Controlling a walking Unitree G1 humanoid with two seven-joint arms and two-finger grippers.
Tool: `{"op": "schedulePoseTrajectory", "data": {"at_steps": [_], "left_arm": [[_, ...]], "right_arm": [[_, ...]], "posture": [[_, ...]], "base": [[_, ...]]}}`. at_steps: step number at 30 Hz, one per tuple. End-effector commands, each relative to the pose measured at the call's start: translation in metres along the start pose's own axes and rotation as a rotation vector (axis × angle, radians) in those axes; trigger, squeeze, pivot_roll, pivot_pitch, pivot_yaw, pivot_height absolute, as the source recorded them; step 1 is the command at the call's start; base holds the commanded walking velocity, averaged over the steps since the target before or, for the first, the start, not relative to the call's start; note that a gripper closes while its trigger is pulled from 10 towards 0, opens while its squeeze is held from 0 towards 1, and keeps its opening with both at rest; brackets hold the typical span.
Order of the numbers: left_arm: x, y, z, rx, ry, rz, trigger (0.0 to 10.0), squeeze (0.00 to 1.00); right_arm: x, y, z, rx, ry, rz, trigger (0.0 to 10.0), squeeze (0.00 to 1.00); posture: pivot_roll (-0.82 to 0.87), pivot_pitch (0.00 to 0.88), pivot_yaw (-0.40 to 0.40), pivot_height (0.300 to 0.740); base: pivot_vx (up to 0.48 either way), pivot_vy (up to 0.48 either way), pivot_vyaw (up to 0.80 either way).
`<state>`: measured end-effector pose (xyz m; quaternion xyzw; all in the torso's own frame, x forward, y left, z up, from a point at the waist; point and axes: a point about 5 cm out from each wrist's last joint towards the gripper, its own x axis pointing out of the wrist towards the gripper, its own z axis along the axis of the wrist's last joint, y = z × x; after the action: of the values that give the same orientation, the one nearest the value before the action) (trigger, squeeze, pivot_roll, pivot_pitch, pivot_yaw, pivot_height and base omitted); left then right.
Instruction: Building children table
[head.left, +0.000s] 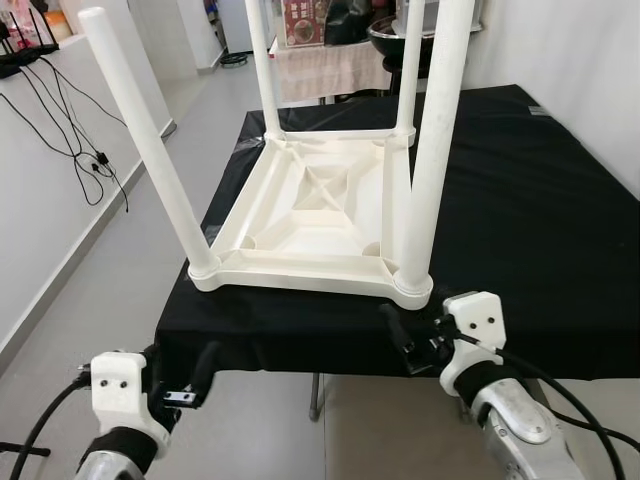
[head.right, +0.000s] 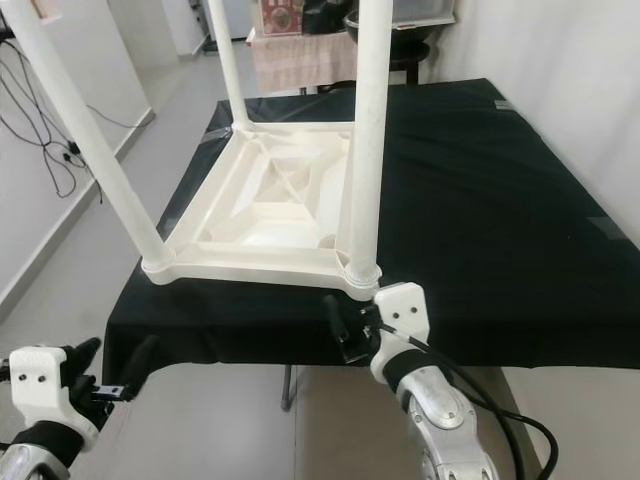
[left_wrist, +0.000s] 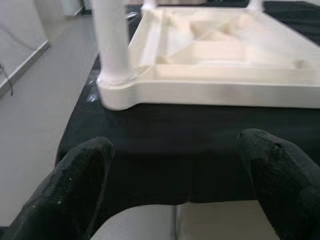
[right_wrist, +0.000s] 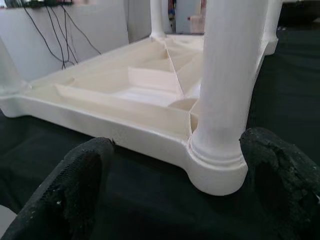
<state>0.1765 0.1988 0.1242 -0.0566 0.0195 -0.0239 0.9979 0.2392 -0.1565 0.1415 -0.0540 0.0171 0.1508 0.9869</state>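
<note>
Four white plastic legs already stand upward from the white square plastic child's table (head.left: 310, 215), which lies upside down on the black cloth-covered worktop (head.left: 530, 210) — top face down, presumably so the legs could be pushed into the corner sockets from above.

Going left to right: the left gripper (head.left: 178, 378) hangs just above and short of the worktop's near edge, its two black fingers (left_wrist: 75, 185) spread apart and holding nothing. Ahead of it sits the near-left corner of the table, with the near-left white round leg (head.left: 150, 140) leaning up from its socket.

The right gripper (head.left: 410, 335) is raised to the level of the worktop's edge, its fingers (right_wrist: 280, 175) parted and empty, just short of the near-right corner. The near-right white round leg (right_wrist: 232, 80) stands straight in front of it, its collar between the two fingertips in the wrist view — a pose that looks suited to closing on that corner or leg.

With all legs seated, I judge the next step is to turn the table upright.
</note>
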Motion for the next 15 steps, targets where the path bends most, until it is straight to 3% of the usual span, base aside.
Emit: {"op": "schedulePoseTrajectory", "data": {"at_steps": [1,15], "left_arm": [[0.0015,-0.0009,0.0033,-0.002,-0.023,-0.004,10.0,0.0],[0.0029,0.0017,0.0073,0.015,-0.032,-0.002,10.0,0.0]], "right_arm": [[-0.0001,0.0016,0.0041,-0.004,-0.018,0.022,10.0,0.0],[0.0006,0.0057,0.0047,0.024,-0.004,0.07,10.0,0.0]], "posture": [[-0.08,0.039,0.081,0.74],[-0.08,0.043,0.083,0.74]], "base": [[0.319,0.0,0.0],[0.317,0.0,0.06]]}}
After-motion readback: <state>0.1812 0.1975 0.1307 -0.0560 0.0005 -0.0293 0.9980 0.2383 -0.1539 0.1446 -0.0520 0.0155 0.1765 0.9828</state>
